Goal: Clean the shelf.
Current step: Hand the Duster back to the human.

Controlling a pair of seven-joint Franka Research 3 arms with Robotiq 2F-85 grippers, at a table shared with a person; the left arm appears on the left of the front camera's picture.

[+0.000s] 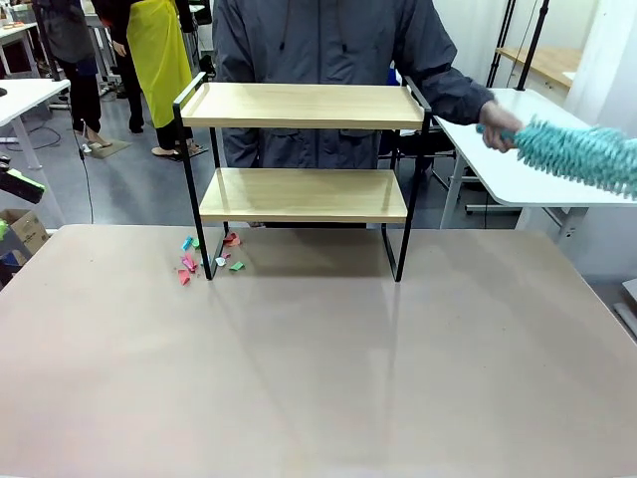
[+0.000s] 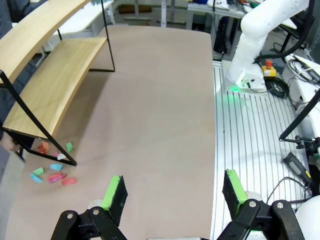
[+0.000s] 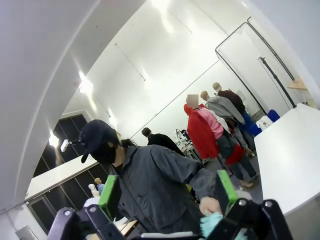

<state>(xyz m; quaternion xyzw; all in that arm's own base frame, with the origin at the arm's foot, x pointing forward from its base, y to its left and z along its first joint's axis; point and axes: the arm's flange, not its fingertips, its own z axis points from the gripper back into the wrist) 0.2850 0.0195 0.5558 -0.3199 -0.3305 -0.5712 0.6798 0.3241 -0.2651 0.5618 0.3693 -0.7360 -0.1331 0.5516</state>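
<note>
Person's hand (image 1: 501, 130) offers duster (image 1: 582, 154) toward right gripper (image 3: 167, 192) – both grippers' jaws open, empty – shelf (image 1: 304, 107) boards bare, scraps (image 1: 206, 258) on desk (image 1: 318, 368).

The shelf (image 1: 304, 149) pairs pale wood boards with a thin black frame, the tabletop (image 1: 318, 368) is beige, the scattered scraps (image 1: 204, 262) look pink, teal and green, and the duster (image 1: 582, 156) is turquoise.

Beige table (image 1: 318, 378) carries the shelf (image 1: 304, 194) and coloured scraps (image 1: 204, 261).
</note>
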